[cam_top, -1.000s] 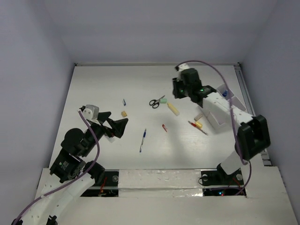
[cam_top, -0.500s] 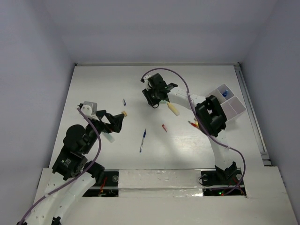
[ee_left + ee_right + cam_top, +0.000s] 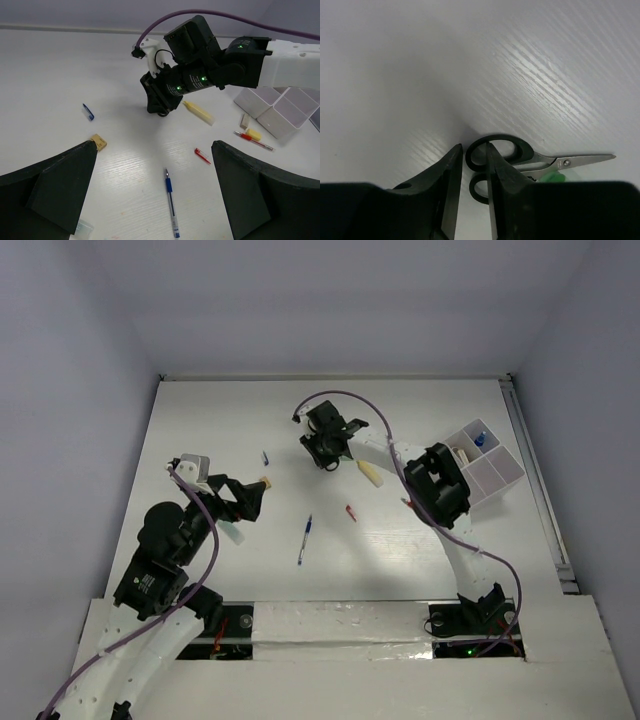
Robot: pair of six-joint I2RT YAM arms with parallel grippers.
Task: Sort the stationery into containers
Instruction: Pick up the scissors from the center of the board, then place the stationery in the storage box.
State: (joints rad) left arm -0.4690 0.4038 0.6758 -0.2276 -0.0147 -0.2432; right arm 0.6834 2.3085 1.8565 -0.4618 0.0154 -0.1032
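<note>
Black scissors [image 3: 520, 152] lie on the white table with a mint green eraser [image 3: 555, 176] beside the blades. My right gripper [image 3: 325, 450] is down over them, its jaws narrowly open astride the rim of one handle loop [image 3: 475, 165], one finger inside the loop. My left gripper [image 3: 250, 498] is wide open and empty above the table [image 3: 155, 145], its left fingertip next to a tan bit [image 3: 98, 142]. A blue-white pen [image 3: 171, 201] lies below its jaws. The white organiser tray [image 3: 485, 475] stands at the right.
A pale yellow marker [image 3: 371, 472], a red bit [image 3: 351, 513], a small blue clip [image 3: 265, 457], and a red pencil [image 3: 254, 141] with a yellow eraser [image 3: 253, 133] lie about. A blue item [image 3: 481, 438] is in the tray. A pale eraser [image 3: 233, 533] lies by my left arm.
My right arm swung left from the tray to the scissors and came down over their handles. My left gripper shifted slightly towards the tan bit.
</note>
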